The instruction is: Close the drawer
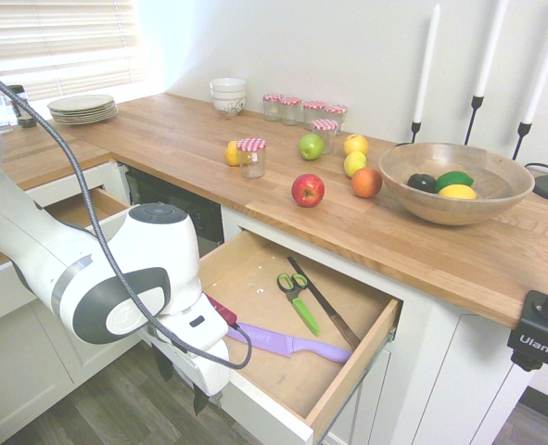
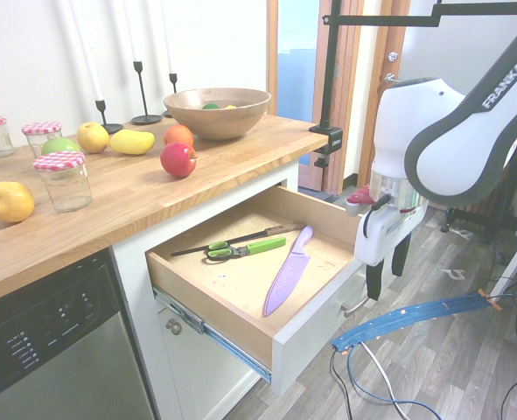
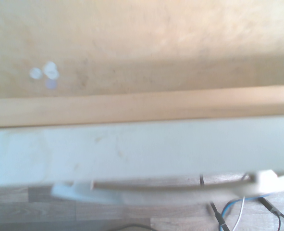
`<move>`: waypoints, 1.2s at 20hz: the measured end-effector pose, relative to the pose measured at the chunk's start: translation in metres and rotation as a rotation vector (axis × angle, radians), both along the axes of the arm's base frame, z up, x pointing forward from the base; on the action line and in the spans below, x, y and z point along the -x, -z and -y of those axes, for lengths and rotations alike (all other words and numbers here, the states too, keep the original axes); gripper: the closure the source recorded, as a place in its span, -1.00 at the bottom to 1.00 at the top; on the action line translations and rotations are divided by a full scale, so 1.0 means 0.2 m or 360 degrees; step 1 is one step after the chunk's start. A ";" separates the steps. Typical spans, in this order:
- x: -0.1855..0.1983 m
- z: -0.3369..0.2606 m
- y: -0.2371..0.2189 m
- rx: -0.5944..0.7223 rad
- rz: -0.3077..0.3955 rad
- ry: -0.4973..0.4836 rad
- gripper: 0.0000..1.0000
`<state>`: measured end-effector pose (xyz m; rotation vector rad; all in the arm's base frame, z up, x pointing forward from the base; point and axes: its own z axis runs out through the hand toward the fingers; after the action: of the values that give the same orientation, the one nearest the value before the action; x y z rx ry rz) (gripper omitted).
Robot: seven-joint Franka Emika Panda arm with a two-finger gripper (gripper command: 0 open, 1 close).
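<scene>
The gripper (image 2: 387, 273), open and empty, hangs by the front of the open drawer (image 2: 321, 330). Knife (image 2: 289, 273), scissors (image 2: 245, 250) and a dark tool (image 2: 241, 239) lie inside.

Relative to wide white-fronted drawer (image 2: 322, 337), pulled out: open air above its plywood interior. Slim silver bar handle (image 2: 359, 300) juts from its front, over open floor. Behind it, overhanging light-wood countertop (image 1: 422, 248); above that, large round wooden bowl (image 1: 457, 185) and red apple (image 1: 308, 190) obstruct.
</scene>
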<state>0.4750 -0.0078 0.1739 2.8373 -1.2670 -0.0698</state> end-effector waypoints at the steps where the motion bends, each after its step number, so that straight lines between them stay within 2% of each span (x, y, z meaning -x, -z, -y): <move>1: -0.01 0.00 0.04 0.0004 -0.0007 -0.0002 -1.00; 6: -0.03 -0.01 0.20 0.0019 -0.0027 0.0004 -1.00; 7: -0.03 -0.02 0.21 0.0019 -0.0027 0.0007 1.00; 24: -0.05 -0.04 0.23 0.0009 0.0029 0.0024 1.00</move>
<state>0.4849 0.0003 0.1284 2.8302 -1.2903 -0.0409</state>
